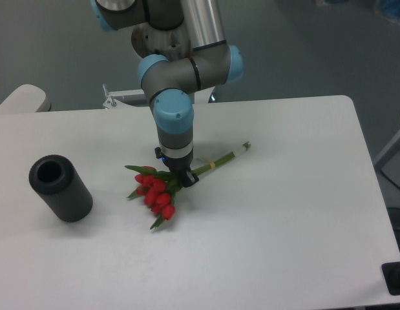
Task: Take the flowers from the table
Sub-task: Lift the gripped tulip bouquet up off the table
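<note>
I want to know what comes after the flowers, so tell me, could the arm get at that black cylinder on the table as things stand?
Probably yes. The black cylinder stands upright on bare table, apart from the flowers, with nothing around it. But the gripper looks shut on the flowers, so it would have to let go first.

One bunch of red tulips, one black cylinder, one tool, one white desk.

High frontal view over table, seemingly.
</note>
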Robot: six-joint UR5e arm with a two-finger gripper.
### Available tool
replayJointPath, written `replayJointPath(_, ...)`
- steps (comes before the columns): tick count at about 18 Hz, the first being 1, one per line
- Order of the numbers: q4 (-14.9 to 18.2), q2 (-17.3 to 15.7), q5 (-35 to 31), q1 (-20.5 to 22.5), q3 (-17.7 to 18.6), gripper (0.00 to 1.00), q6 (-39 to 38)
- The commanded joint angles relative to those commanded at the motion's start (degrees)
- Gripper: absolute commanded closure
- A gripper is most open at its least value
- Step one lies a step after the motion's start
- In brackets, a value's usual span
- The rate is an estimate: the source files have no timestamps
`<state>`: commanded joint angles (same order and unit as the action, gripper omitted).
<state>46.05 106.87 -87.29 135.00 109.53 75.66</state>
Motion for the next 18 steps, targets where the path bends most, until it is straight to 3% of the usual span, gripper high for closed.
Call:
replayJointPath(5, 6.9, 0.4, 11.9, 3.6, -11.0, 0.64, 0.4)
replayJointPath(8, 10.3, 0.5, 17.3, 5.8, -15.5, 0.64, 0.4)
replayJointPath(11, 10.5, 0.8, 21.8, 7.1, -18.4, 0.64, -0.5)
replayJointPath(15, 9.6, 1.1, 32.3, 9.1, -19.3, 0.64, -1.0)
replayJointPath(18, 9.5, 1.2, 35.5, 10.0, -19.9, 0.64, -1.1)
